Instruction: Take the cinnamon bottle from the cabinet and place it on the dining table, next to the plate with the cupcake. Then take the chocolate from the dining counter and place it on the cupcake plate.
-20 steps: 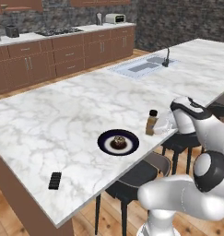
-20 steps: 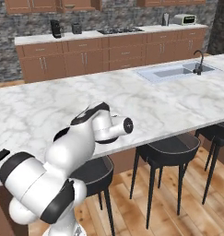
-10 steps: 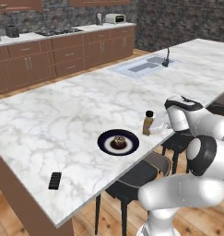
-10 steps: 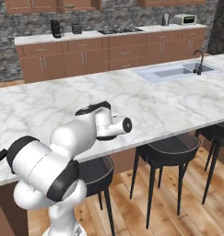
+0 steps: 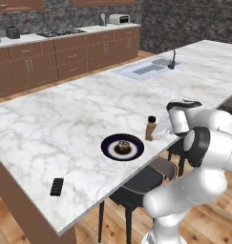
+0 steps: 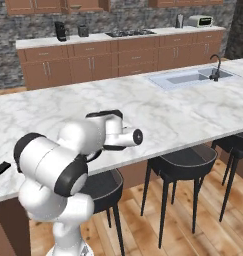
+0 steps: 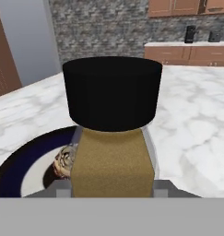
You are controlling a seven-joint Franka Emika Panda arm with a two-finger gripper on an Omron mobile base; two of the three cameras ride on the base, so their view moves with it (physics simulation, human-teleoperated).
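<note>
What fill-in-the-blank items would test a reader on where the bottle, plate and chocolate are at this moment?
1. The cinnamon bottle, held between the fingers, has a round cap of ____ colour.
2. The cupcake sits on a dark navy ____.
3. The chocolate lies flat on the dining table, near its ____ edge as the left base view shows it, apart from the plate.
4. Far along the marble slab a ____ with a dark tap is set into the top.

Missing words: black; plate; front; sink
</note>
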